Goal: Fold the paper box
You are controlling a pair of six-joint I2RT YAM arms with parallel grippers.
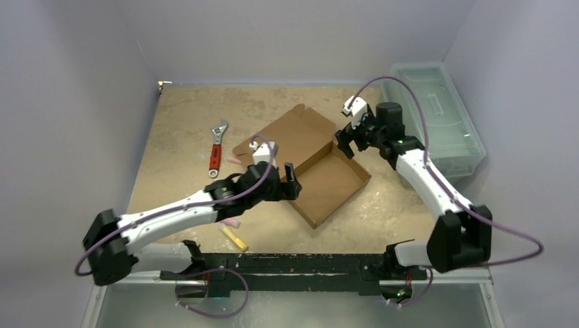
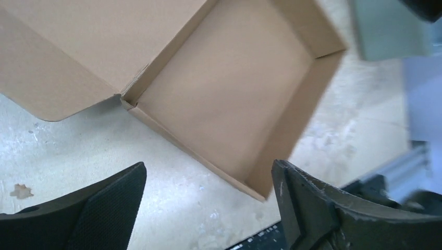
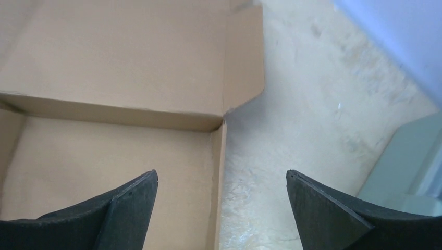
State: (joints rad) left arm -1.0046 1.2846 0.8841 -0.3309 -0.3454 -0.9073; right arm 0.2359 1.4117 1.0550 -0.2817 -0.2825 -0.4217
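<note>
The brown paper box lies in the middle of the table with its tray walls standing and its lid spread flat to the far left. My left gripper hovers open at the tray's near-left side; in the left wrist view the tray lies beyond the left gripper, whose fingers hold nothing. My right gripper is open over the tray's far-right corner. In the right wrist view the right gripper straddles the box's side wall without touching it.
A red-handled wrench and a small pink piece lie left of the lid. A yellow stick and another pink piece sit near my left arm. A pale-green bin stands at the far right.
</note>
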